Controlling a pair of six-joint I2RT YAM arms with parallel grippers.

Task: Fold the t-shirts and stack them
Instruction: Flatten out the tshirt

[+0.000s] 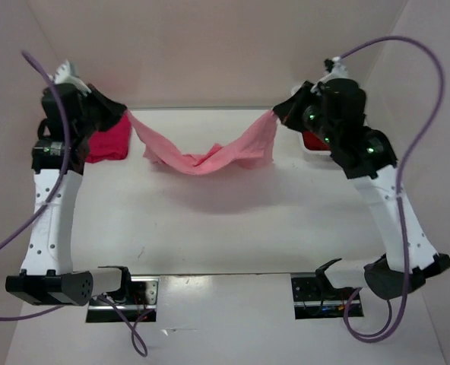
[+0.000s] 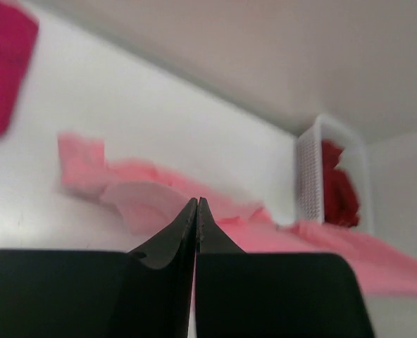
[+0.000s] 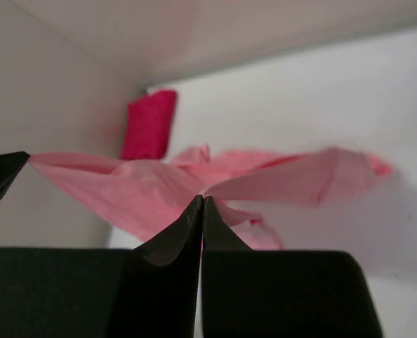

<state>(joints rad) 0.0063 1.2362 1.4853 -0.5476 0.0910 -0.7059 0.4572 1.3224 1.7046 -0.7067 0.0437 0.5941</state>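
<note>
Where the worktop (image 1: 232, 236) meets its near edge, the left arm (image 1: 49, 220) and right arm (image 1: 398, 217) rise from their bases and lean toward the far wall, one up each side. Between them the bare white surface carries a soft shadow. Above that shadow hangs the pink shirt (image 1: 210, 158) — strung between the two arms like a hammock, sagging and twisted in the middle, with a loose flap drooping near each end. The left jaws are pinched closed on its left end and the right jaws are closed on its right end. Both wrist views show the black fingertips (image 2: 180, 232) meeting with no gap, pink cloth spreading just beyond them. Whether the lowest fold brushes the worktop I cannot tell. Farther back on the left, just beside the left arm's wrist, the magenta shirt (image 1: 107, 141) lies folded on the worktop near the back wall. At the far right stands a white lattice basket (image 2: 314, 169) with the crimson shirt (image 2: 339, 186) bunched inside it — in the top view the right arm covers most of both.
</note>
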